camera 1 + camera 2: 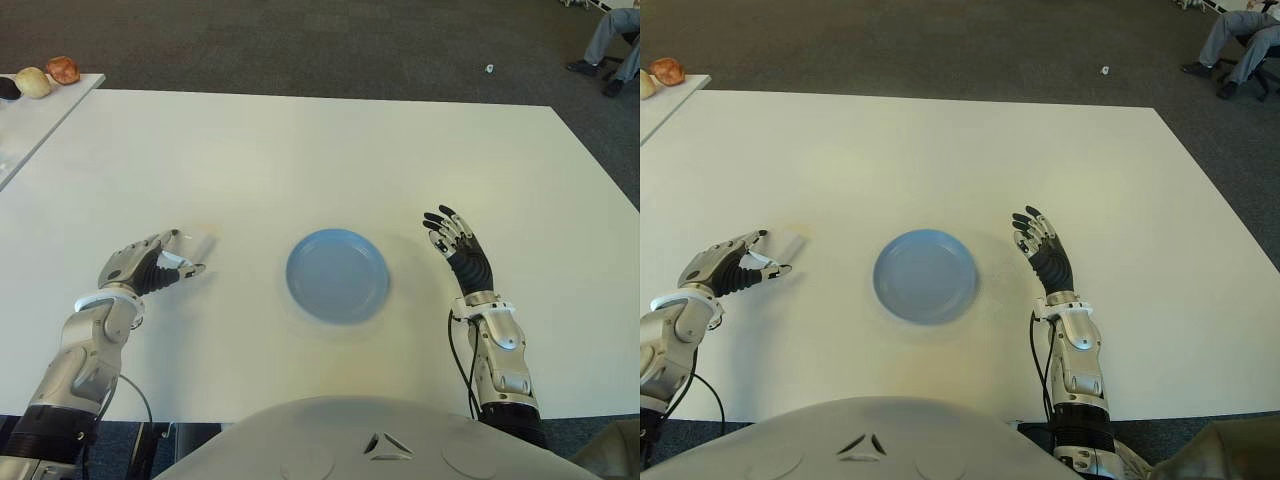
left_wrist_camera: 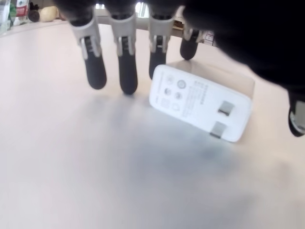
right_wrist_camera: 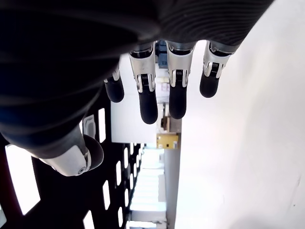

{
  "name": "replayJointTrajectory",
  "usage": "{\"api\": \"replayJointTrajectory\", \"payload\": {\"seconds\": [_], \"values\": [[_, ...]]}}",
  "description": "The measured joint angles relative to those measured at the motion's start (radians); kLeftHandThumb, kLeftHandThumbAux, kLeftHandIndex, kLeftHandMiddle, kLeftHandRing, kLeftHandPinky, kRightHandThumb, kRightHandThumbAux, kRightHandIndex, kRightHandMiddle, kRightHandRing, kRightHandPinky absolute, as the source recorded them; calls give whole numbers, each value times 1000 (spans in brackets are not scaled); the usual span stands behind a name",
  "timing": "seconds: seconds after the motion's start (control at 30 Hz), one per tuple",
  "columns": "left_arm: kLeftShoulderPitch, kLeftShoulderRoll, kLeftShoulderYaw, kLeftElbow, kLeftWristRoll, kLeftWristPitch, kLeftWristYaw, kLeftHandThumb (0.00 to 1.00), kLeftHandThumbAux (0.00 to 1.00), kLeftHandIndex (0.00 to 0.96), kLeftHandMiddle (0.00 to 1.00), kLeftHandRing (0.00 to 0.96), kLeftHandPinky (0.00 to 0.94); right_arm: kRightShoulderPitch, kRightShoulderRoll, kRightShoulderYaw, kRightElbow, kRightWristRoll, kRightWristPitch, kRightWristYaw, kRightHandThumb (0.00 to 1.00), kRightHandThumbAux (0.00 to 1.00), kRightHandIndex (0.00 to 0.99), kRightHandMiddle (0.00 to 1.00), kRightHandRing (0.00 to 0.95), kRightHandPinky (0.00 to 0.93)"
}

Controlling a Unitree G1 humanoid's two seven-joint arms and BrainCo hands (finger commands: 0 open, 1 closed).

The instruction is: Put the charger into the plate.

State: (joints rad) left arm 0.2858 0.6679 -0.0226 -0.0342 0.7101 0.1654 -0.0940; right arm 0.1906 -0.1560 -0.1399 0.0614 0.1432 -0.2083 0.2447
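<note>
Charger (image 2: 200, 102), tiny print unreadable

The charger (image 2: 200, 102), lying just under the left hand's (image 1: 150, 265) fingertips (image 2: 127, 81), looks like smooth, slightly glossy white plastic, with two dull metal prongs on its face (fine grey print beside them). The table (image 1: 300, 160) beneath both hands is a smooth, matt white surface. The plate (image 1: 338, 275), between the hands, appears to be matt pale-blue plastic. The right hand (image 1: 458, 248) shows black rubbery, smooth finger pads (image 3: 147, 102) and silvery, satin-finished knuckle shells.
</note>
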Motion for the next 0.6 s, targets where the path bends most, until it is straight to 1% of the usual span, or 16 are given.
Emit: {"api": "replayJointTrajectory", "payload": {"seconds": [0.2, 0.3, 0.5, 0.6], "values": [[-8, -25, -15, 31, 48, 3, 100, 271, 327, 33, 111, 132, 182, 0, 0, 0, 0, 0, 1, -1, 18, 591, 99, 216, 165, 90], [-14, -37, -32, 49, 87, 13, 159, 264, 332, 43, 113, 133, 197, 0, 0, 0, 0, 0, 1, -2, 16, 590, 97, 215, 164, 98], [-44, -88, -67, 109, 201, 85, 349, 232, 317, 69, 126, 147, 223, 0, 1, 1, -1, 0, 1, -3, 21, 595, 98, 213, 162, 91], [-57, -108, -79, 130, 228, 116, 394, 215, 309, 77, 131, 152, 226, 0, 3, 1, -1, 0, 1, -4, 24, 596, 97, 210, 158, 82]]}}
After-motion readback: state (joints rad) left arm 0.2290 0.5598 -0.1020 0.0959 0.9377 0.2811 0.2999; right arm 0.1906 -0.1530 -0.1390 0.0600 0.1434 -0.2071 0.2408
